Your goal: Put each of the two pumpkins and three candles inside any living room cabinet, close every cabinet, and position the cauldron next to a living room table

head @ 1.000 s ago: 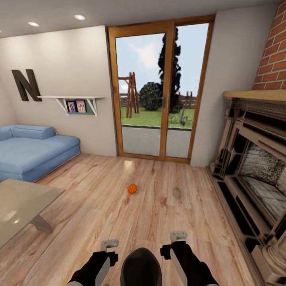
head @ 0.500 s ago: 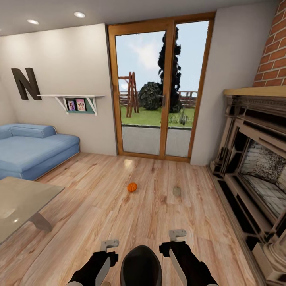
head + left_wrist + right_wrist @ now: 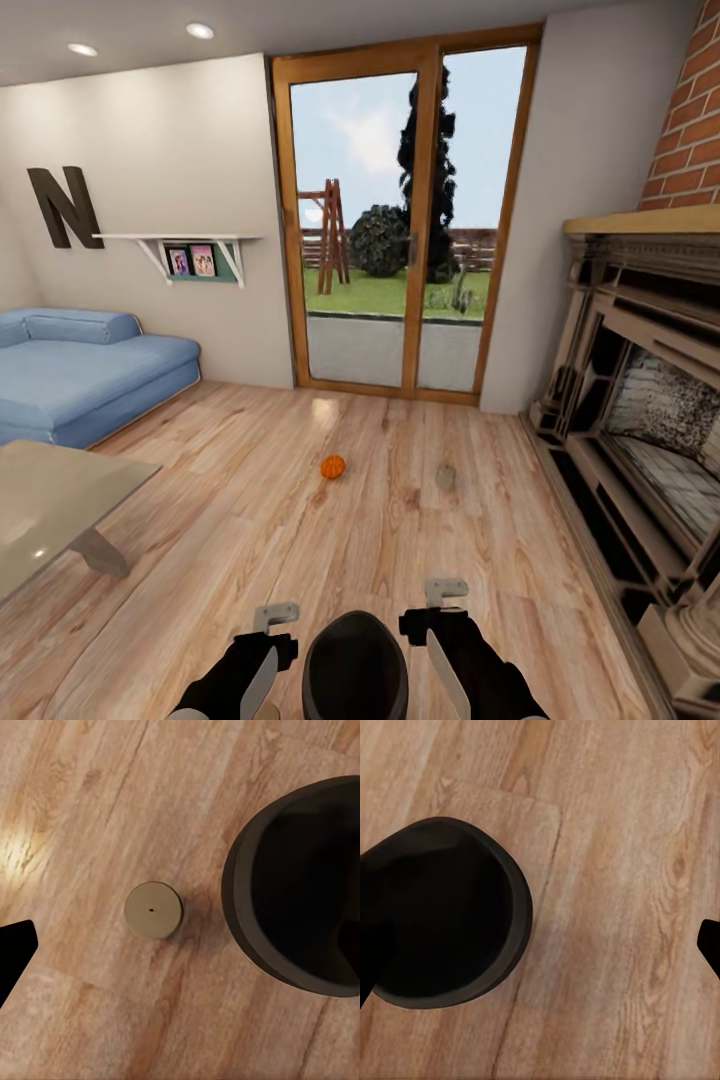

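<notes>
Cauldron [image 3: 355, 665], matte black, round-rimmed, sits bottom center between left gripper [image 3: 272, 620] and right gripper [image 3: 445, 600]; can't tell the jaw state of either. Ribbed orange pumpkin [image 3: 333, 467] mid-frame on glossy wood-plank floor [image 3: 250, 520], well ahead. Squat grey-brown candle [image 3: 445, 478] to its right. Another candle [image 3: 153, 910] just beside the cauldron's wall.

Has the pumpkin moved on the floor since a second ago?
No. The pumpkin keeps its spot beside the candle; both shifted up together, so the camera moved.
</notes>
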{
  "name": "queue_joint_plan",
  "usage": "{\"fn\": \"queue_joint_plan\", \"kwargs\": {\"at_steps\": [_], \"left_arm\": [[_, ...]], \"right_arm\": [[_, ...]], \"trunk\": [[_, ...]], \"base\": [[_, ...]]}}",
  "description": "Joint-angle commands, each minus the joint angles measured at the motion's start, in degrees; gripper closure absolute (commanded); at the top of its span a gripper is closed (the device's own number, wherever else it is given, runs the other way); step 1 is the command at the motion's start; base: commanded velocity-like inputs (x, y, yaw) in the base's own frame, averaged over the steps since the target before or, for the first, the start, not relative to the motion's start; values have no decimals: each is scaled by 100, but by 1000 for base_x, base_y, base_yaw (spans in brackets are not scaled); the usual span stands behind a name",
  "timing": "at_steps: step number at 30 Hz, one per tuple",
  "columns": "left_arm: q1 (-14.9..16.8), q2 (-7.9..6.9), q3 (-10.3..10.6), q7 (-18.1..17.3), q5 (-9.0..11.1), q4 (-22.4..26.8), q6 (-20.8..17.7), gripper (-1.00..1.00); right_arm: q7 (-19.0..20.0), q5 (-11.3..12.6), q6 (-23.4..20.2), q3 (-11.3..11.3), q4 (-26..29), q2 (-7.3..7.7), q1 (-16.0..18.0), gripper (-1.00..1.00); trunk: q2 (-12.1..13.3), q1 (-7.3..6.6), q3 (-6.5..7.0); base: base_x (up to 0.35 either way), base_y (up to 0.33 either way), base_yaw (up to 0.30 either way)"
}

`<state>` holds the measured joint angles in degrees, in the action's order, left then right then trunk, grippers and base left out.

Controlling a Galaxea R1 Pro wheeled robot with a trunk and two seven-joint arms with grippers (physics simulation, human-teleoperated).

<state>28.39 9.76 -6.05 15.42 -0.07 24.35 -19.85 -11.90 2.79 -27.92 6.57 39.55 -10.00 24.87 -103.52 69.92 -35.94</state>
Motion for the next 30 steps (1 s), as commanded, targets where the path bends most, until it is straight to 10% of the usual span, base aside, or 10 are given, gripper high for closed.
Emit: {"fn": "queue_joint_plan", "kwargs": {"at_steps": [1, 9, 17, 30], "left_arm": [[0, 0, 0, -1, 3, -2, 0, -100], [0, -6, -8, -107, 21, -8, -27, -100], [0, -22, -14, -986, 24, -9, -69, -100], [0, -20, -18, -1102, 16, -16, -59, -100]], "right_arm": [[1, 0, 9, 1, -17, 0, 0, -100], [122, 2, 65, 7, -92, 0, 0, -100], [531, 2, 59, 11, -97, 0, 0, -100], [583, 2, 74, 7, -99, 0, 0, -100]], "trunk": [[-42, 23, -18], [-362, 198, -162], [-683, 374, -306], [-1205, 660, -539]], "base": [[0, 0, 0], [0, 0, 0], [0, 0, 0], [0, 0, 0]]}}
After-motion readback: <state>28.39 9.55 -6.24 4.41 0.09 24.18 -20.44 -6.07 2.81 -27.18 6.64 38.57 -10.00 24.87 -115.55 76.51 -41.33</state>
